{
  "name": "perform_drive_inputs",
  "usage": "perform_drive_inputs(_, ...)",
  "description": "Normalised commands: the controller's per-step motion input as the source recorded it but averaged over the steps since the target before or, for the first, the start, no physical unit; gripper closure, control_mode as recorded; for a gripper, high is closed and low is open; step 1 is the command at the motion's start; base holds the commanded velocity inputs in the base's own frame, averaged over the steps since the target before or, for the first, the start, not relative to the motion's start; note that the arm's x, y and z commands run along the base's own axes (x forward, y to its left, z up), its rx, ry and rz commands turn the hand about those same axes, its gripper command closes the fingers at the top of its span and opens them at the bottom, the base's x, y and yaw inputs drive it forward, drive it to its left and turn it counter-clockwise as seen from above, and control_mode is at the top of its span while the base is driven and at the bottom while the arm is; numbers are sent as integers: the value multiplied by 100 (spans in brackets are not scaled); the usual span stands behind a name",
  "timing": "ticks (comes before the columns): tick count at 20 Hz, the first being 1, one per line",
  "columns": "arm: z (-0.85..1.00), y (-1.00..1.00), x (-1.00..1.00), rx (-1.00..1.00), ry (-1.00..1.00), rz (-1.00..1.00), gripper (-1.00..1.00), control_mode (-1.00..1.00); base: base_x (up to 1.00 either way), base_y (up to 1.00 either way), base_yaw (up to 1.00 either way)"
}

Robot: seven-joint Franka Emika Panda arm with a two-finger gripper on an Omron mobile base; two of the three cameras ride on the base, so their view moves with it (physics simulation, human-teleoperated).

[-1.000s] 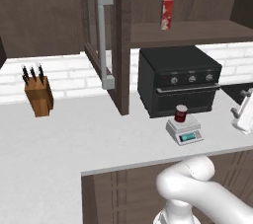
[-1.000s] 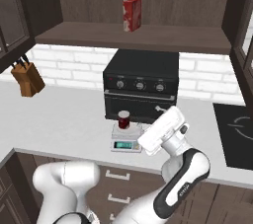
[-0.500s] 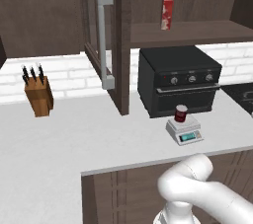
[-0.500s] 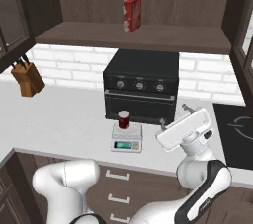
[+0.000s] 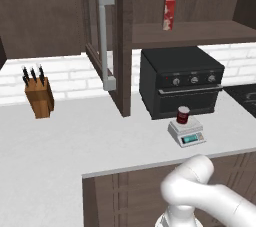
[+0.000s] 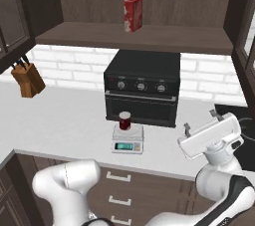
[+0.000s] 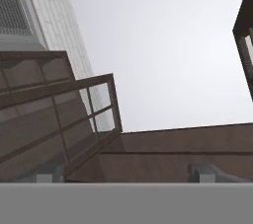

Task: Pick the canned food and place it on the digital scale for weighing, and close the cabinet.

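Canned food (image 6: 124, 120) sitting upright on digital scale (image 6: 127, 139), off to tool's left across the worktop (image 6: 60, 120). Cabinet (image 5: 105, 46) door hanging open far beyond that, well up and left of tool, long handle vertical. Tool (image 6: 199, 122) empty, jaws spread wide, touching nothing, tilted upward at the right.

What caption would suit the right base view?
Can resting on the digital scale, open gripper lifted away to the right, before the black oven.
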Motion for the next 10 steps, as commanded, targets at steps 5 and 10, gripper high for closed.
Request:
perform_drive_inputs(5, 7, -20, -2, 0, -3, 0, -100, -100, 0, 0, 0)
perform_drive_inputs(10, 25, -45, 0, 1, 11, 0, -100, -100, 0, 0, 0)
